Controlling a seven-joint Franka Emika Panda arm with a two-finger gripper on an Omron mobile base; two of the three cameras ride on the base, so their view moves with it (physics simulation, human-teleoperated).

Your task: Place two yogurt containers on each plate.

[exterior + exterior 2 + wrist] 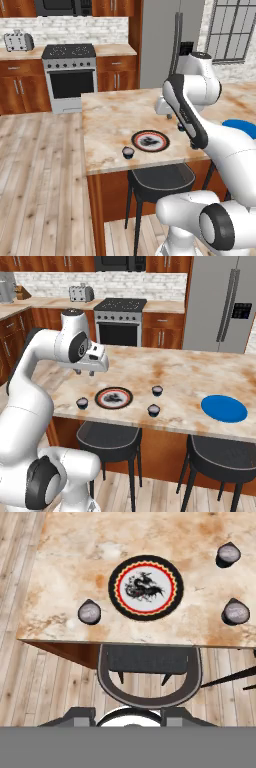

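Nearest the hand camera, a dark round stool [150, 677] stands tucked under the front edge of the marble counter [75, 557], with wooden floorboards to either side of it.

On the counter, going left to right in the hand view: one yogurt container [89, 612] sits close to the front edge, just beside the black plate [146, 587] but not touching it. That plate, with its red-orange ring and a white centre bearing a dark figure, holds no cups. To its right two more yogurt containers stand apart from it, a farther cup [228, 555] set back from the edge and a nearer cup [235, 612] close to the edge.

In the right base view the same row reads: the left cup [82, 403], the black plate [114, 398], the two cups [157, 390] and [153, 410], then the blue plate [224, 408] well apart at the right end of the counter, also bare. A second stool [225, 456] stands below it.

The gripper [84, 373] hangs above the counter, up and to the left of the black plate, clear of every cup. Its fingers are too small and shadowed to say whether they are spread or pressed together; nothing shows between them.
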